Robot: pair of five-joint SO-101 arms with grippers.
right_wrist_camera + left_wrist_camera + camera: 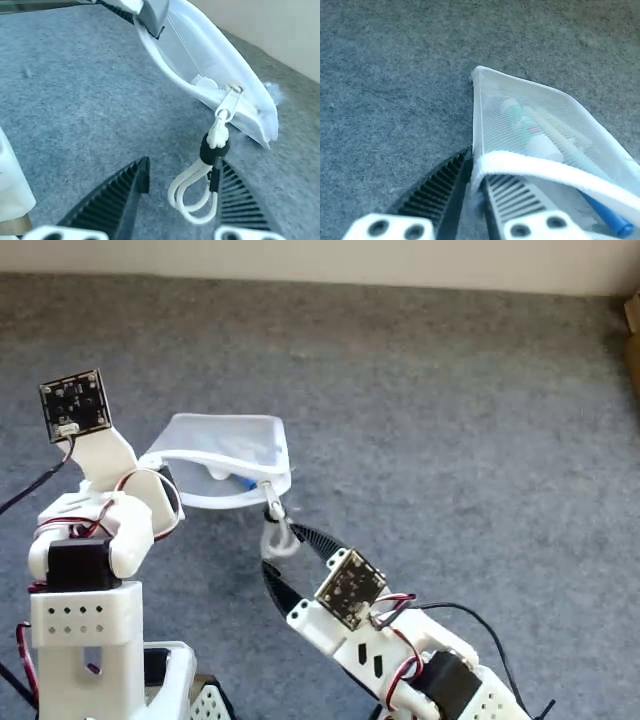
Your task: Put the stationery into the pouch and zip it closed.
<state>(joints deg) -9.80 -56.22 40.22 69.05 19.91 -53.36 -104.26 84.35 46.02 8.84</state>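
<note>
A white mesh pouch [225, 445] is held above the grey carpet with its mouth gaping. My left gripper [165, 480] is shut on the pouch's left end; in the left wrist view its jaws [476, 169] pinch the white rim of the pouch [535, 115]. Stationery [525, 125] shows through the mesh, and a blue pen [609, 221] lies inside near the rim. The zip slider [233, 92] sits at the pouch's [220, 55] other end, with a white cord loop [192, 192] hanging from it. My right gripper [177, 195] is open around that loop [280, 540], which rests against one finger.
Grey carpet [450, 420] stretches all round the pouch. The left arm's base [85, 630] stands at the near left and the right arm's body [400, 660] at the near right. A pale wall [320, 255] runs along the far edge.
</note>
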